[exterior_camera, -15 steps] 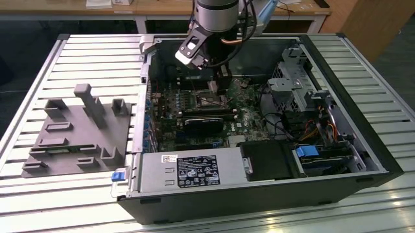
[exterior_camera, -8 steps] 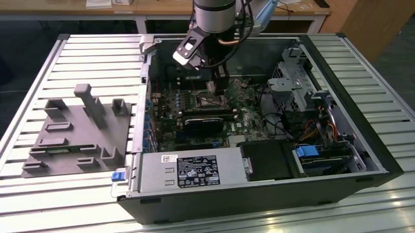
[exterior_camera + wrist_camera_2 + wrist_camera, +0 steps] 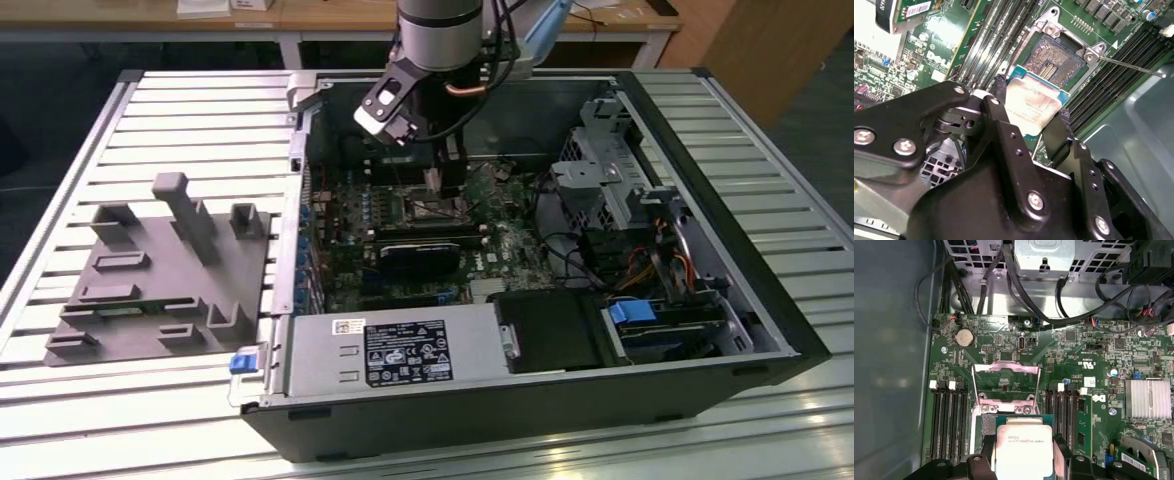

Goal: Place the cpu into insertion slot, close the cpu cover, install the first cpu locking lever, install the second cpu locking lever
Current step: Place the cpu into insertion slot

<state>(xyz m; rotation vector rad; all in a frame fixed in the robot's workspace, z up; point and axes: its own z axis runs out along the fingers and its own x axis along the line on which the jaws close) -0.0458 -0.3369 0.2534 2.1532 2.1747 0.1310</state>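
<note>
So the gripper (image 3: 1031, 101) has its two black fingers (image 3: 1002, 112) clamped on opposite edges of the cpu (image 3: 1024, 450), jaws only as far apart as the chip is wide. In the second wrist view the chip hangs over the near edge of the insertion slot (image 3: 1058, 56) and isn't seated in it. How high above the socket it sits, I honestly can't tell. In the first wrist view the cpu covers most of the socket, so only a sliver of it peeks out beside the chip, and the fingers are cut off by the picture's edge. The cpu cover (image 3: 1005, 369) is flipped open, standing up past the socket between the memory slots (image 3: 949, 420). A thin locking lever (image 3: 1129, 66) sticks out sideways from the socket corner. In the exterior view the arm reaches down into the computer case (image 3: 534, 410) over the motherboard (image 3: 514, 235), but what's under the wrist there is too dark and cluttered to make out.
</note>
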